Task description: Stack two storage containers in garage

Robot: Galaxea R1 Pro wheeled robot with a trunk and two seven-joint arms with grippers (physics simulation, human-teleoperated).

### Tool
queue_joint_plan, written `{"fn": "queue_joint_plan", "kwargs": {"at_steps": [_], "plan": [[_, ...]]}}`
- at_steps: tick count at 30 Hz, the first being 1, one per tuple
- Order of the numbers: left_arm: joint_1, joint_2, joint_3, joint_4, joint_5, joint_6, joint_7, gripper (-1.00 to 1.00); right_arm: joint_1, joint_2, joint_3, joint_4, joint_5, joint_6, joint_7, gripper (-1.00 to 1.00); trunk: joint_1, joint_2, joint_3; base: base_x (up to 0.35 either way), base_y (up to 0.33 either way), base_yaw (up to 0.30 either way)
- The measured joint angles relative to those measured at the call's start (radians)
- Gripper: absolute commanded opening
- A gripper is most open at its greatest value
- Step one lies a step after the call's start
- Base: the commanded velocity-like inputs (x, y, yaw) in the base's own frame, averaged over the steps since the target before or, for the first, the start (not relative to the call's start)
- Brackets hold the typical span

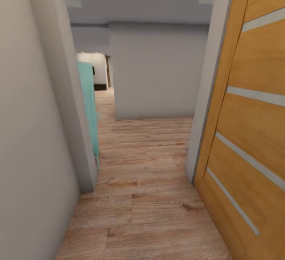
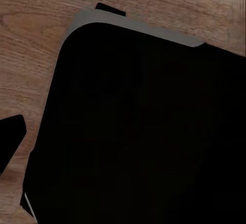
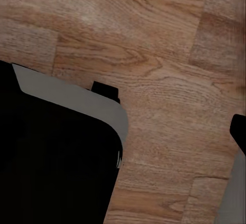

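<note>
Left claw: can't tell if it's released or clenched. The left wrist view gives just 1 dark pointed piece (image 2: 11, 137) at the frame edge, maybe a finger, with nothing in it or against it. Right beside that piece sits a big black rounded body (image 2: 138, 131) with a thin grey rim. It looks like the robot's own base. Past it is wood plank flooring (image 2: 41, 24).

Right claw: same story, can't tell its state. 1 dark sliver (image 3: 240, 131) shows at the frame edge in the right wrist view, with a pale grey strip (image 3: 233, 193) next to it. Well apart from the sliver, across bare planks (image 3: 164, 55), is the same black body with a grey rounded corner (image 3: 77, 98) and a small black tab on the rim.

Further out, head view: a narrow corridor on light wood planks (image 1: 146, 196). Close on the right is a wooden door (image 1: 253, 133) with 4 pale stripes. Close on the left is a plain grey wall (image 1: 35, 133), and a teal cabinet (image 1: 89, 109) stands just behind its corner. Straight ahead a grey wall block (image 1: 158, 73) closes the passage. The floor carries on to the left of the block toward a lit opening (image 1: 95, 69) far off.
</note>
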Motion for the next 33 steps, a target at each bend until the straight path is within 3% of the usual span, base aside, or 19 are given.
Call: {"fn": "queue_joint_plan", "kwargs": {"at_steps": [11, 23, 33], "plan": [[0.000, 0.002, 0.001, 0.000, 0.000, 0.003, 0.000, 1.00, 0.000, -0.002, 0.001, 0.000, 0.002, -0.006, -0.003, 1.00, 0.000, 0.000, 0.000, 0.308, -0.152, 0.000], [0.000, 0.004, 0.001, 0.002, 0.002, 0.008, 0.000, 1.00, 0.000, 0.003, 0.004, 0.000, 0.002, -0.005, -0.009, 1.00, 0.000, 0.000, 0.000, 0.321, -0.007, 0.000], [0.000, 0.005, 0.001, 0.003, 0.003, 0.008, 0.000, 1.00, 0.000, 0.001, 0.002, 0.000, 0.003, -0.006, -0.009, 1.00, 0.000, 0.000, 0.000, 0.323, 0.000, 0.172]]}}
